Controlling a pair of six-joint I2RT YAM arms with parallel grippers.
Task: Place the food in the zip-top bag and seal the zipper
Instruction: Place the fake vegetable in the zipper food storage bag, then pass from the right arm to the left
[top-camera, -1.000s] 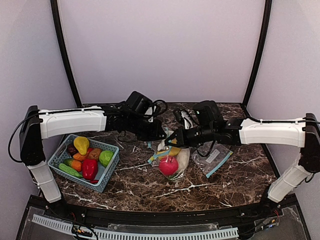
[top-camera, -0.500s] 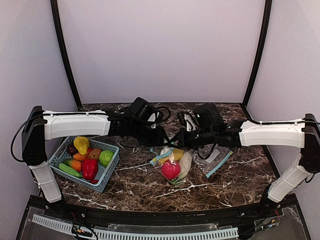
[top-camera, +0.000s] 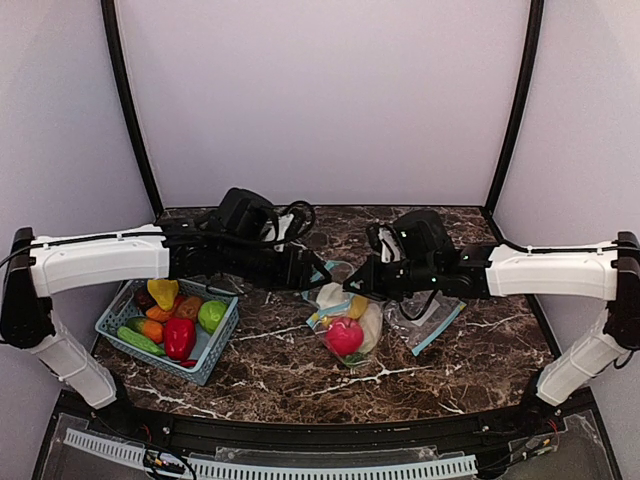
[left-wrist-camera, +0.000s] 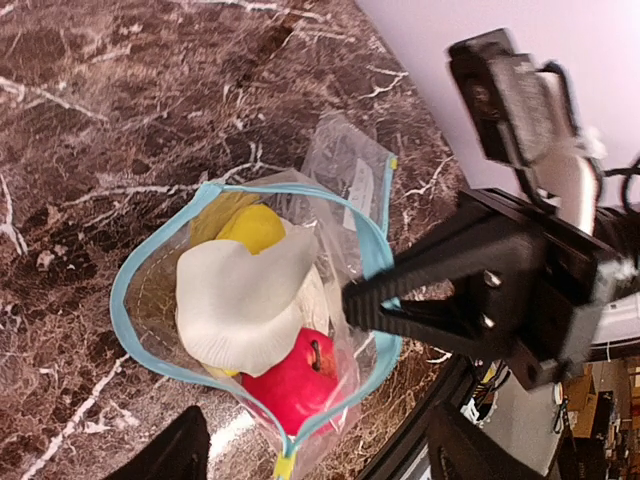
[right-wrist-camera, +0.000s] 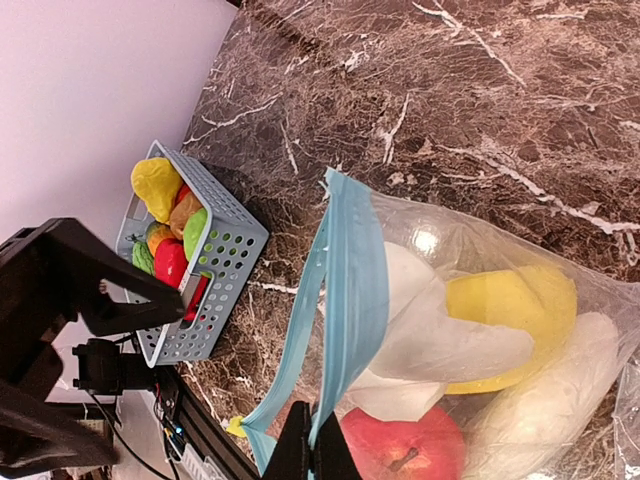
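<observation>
The zip-top bag (top-camera: 347, 322) lies at the table's middle with its blue-rimmed mouth (left-wrist-camera: 375, 250) wide open. Inside it are food pieces: a cream-white piece (left-wrist-camera: 245, 300), a yellow one (left-wrist-camera: 255, 228) and a red apple (left-wrist-camera: 295, 385). My right gripper (right-wrist-camera: 310, 440) is shut on the bag's blue zipper rim (right-wrist-camera: 350, 280) and holds the mouth up. My left gripper (left-wrist-camera: 320, 455) is open and empty, just left of and above the mouth. More food fills the teal basket (top-camera: 215, 365): a red pepper (top-camera: 180, 337), a yellow piece (top-camera: 163, 291), green and orange ones.
A second zip-top bag (top-camera: 432, 318) lies flat under the right arm. The basket (right-wrist-camera: 200, 290) sits at the table's left side, near the front edge. Black cables bunch behind both wrists at the back of the marble table (top-camera: 290, 375).
My left gripper has opened at the bag's mouth and drawn back to the left. The right gripper has kept its grip on the rim.
</observation>
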